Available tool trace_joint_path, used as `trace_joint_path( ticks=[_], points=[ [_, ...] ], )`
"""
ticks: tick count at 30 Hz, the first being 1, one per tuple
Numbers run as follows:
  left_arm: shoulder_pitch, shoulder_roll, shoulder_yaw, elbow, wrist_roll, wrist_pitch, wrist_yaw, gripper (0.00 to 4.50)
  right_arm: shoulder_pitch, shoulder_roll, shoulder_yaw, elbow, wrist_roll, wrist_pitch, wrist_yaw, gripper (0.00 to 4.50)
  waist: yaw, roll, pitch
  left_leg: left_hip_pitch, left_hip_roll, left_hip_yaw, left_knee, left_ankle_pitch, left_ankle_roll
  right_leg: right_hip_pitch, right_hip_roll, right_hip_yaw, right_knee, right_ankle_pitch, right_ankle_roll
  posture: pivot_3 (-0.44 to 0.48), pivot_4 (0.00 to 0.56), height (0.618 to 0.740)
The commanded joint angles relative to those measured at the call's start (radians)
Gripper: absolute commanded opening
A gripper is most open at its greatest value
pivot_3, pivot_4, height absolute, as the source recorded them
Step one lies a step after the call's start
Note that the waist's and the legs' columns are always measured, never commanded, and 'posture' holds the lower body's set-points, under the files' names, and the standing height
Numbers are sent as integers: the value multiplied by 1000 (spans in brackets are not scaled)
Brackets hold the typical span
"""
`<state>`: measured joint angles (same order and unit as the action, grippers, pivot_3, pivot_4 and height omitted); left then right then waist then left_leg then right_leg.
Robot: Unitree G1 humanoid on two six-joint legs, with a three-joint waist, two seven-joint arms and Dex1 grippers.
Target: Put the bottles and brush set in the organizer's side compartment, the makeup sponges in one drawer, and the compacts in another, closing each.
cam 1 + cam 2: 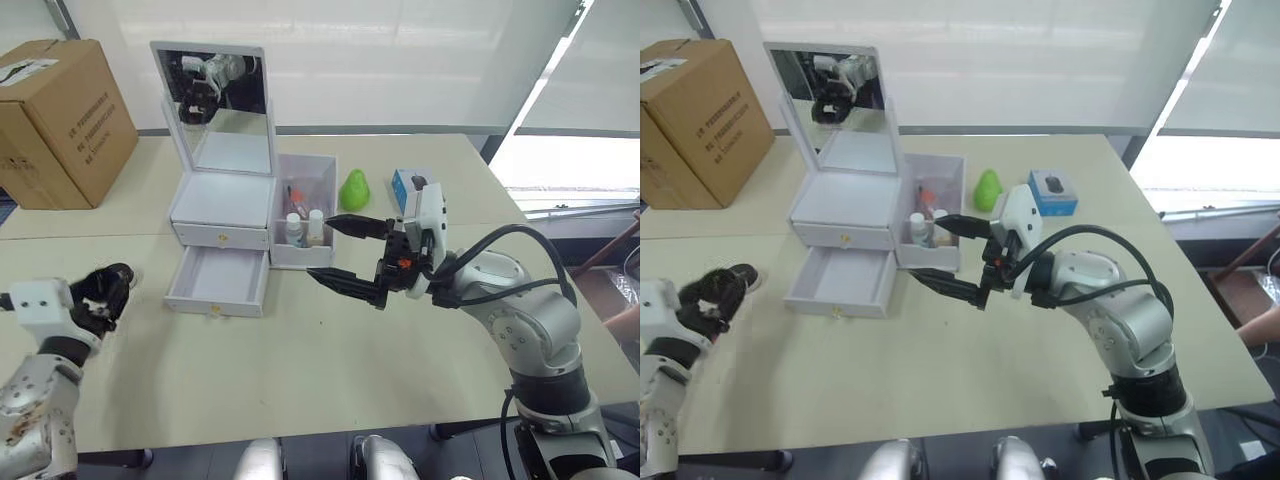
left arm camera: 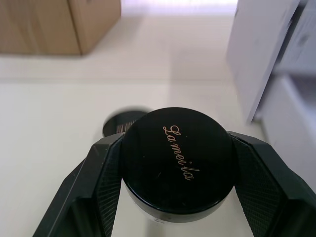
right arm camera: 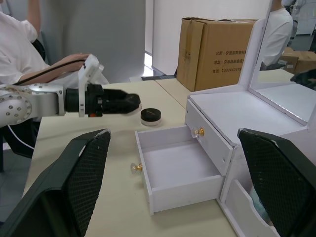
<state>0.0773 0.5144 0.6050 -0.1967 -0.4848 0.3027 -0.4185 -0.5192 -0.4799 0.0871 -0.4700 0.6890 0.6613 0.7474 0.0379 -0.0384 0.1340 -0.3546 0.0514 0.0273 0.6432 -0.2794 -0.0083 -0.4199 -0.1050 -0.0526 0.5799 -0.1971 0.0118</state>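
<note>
Closest to the head camera, at about seven o'clock on the beige tabletop (image 1: 330,370), the left gripper (image 1: 100,296) pinches a round black-lidded compact (image 1: 112,281) between its two black fingers, its silver forearm rising from the near corner. At three o'clock the right gripper (image 1: 345,252) reaches in on a bent grey arm with its fingers spread wide and empty, one tip just in front of the translucent white side compartment (image 1: 303,205). That bin holds two small white-capped clear plastic bottles (image 1: 304,227). It belongs to the white plastic organizer (image 1: 222,200) at eleven o'clock, which carries an upright mirror; its lower gold-knobbed drawer (image 1: 218,282) is pulled out and bare, the upper one is shut. A brown cardboard box (image 1: 62,120) stands at ten o'clock, a green pear-shaped sponge (image 1: 354,189) and a small blue box (image 1: 410,186) at one o'clock. Pale window blinds back the room.

Left wrist view: the fingers press both sides of the compact's black lid, lettered in gold script, and a second black-lidded compact (image 2: 121,122) lies on the table just beyond it.

Right wrist view: the wide-spread fingers frame the open drawer; beyond it the second compact sits on the table near the left gripper, and a seated person in a white shirt (image 3: 17,47) is at the far edge.
</note>
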Motion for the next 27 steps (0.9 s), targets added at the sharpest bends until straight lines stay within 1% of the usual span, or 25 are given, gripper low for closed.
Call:
trace_joint_path(
  ticks=[1, 4, 7, 11, 16, 20, 27],
  points=[
    [-41, 82, -74, -42, -77, 14, -189, 2894, 12, 1, -3, -36, -1, -1, -14, 4500, 1, 0, 0, 0, 0, 0, 0, 0, 0, 0, 0, 0, 0, 0, 0, 0, 150, 740],
    [-88, 148, -161, 14, -65, 27, -294, 2894, 24, 6, 2, -46, -7, -2, -32, 4500, 0, 1, 1, 0, 0, 1, 0, 0, 0, 0, 0, 1, 0, 0, 0, 0, 150, 740],
    [-149, 172, -211, 67, -62, 38, -342, 2894, 38, 8, 3, -62, -9, -1, -54, 4500, -4, 1, 1, 0, -1, 0, 0, 0, 0, 2, 2, 3, 0, 0, 0, 0, 150, 740],
    [-189, 185, -258, 110, -36, 53, -362, 2894, 59, 7, 0, -91, -8, 6, -83, 4500, -14, 1, 0, 1, 0, -4, 0, 1, 1, 2, 11, 10, 0, 0, 0, 0, 150, 740],
    [-213, 191, -305, 135, 1, 64, -363, 2894, 80, -1, -14, -120, -2, 18, -114, 4500, -23, 1, 0, 2, 0, -6, 0, 1, 1, 2, 13, 12, 0, 0, 0, 0, 150, 740],
    [-230, 204, -319, 178, 42, 63, -349, 2894, 87, -4, -21, -134, 2, 26, -129, 4500, -24, 1, 0, 2, 0, -6, 0, 1, 1, 2, 13, 12, 0, 0, 0, 0, 150, 740],
    [-224, 209, -315, 176, 53, 75, -352, 2894, 92, -7, -24, -142, 8, 32, -141, 4500, -23, 1, 0, 1, 0, -6, 0, 1, 1, 1, 13, 12, 0, 0, 0, 0, 150, 740]
  ],
)
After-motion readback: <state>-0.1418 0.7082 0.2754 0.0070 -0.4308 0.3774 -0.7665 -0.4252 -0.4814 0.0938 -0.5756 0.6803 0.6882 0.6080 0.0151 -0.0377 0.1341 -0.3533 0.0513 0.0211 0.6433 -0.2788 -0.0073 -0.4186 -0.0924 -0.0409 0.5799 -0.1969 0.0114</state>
